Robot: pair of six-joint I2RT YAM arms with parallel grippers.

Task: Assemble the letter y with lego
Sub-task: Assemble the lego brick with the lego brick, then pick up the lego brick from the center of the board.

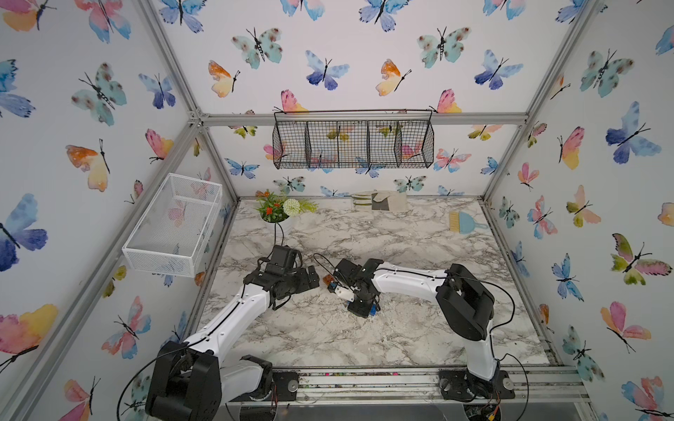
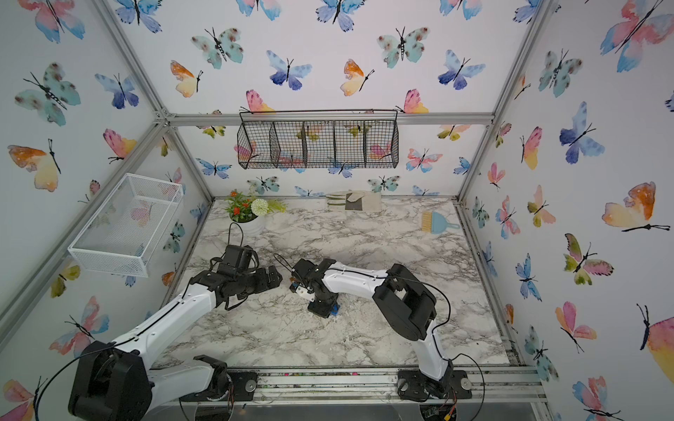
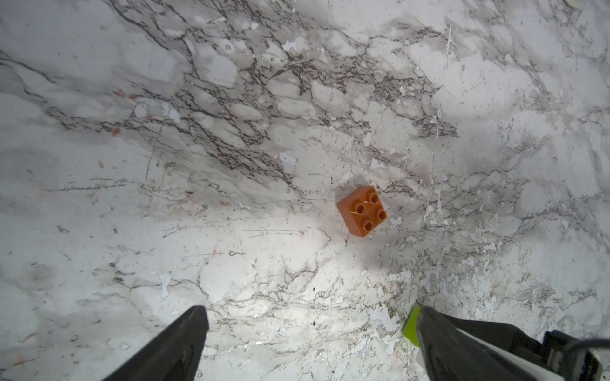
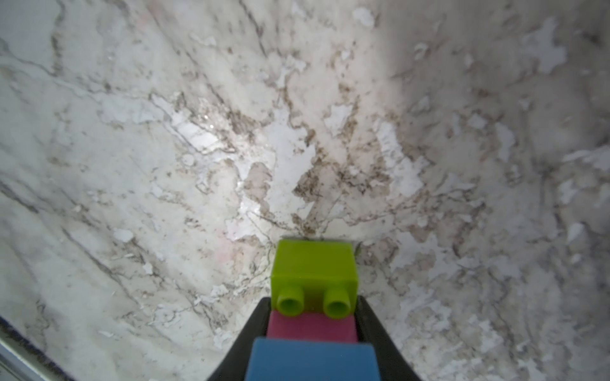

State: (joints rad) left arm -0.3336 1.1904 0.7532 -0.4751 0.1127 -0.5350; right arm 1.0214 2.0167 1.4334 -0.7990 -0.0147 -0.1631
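An orange lego brick [image 3: 361, 211] lies studs up on the marble table [image 3: 231, 132]; a top view shows it [image 1: 327, 280] between the two grippers. My left gripper [image 3: 310, 316] hangs open short of it, empty, and sits left of the brick in a top view [image 1: 313, 274]. A lime green sliver [image 3: 412, 326] shows beside one of its fingers. My right gripper [image 4: 313, 303] is shut on a joined stack: lime green brick [image 4: 315, 267] outermost, its far end at the tabletop, then pink [image 4: 312, 328] and light blue [image 4: 312, 359]. Dark blue [image 1: 372, 311] peeks out under that wrist.
A flower pot [image 1: 277, 215] stands at the back left, a folded cloth [image 1: 379, 201] at the back wall, a small blue brush [image 1: 465, 222] at the back right. A white mesh basket [image 1: 171, 226] hangs on the left wall, a black wire basket [image 1: 353, 144] on the back wall.
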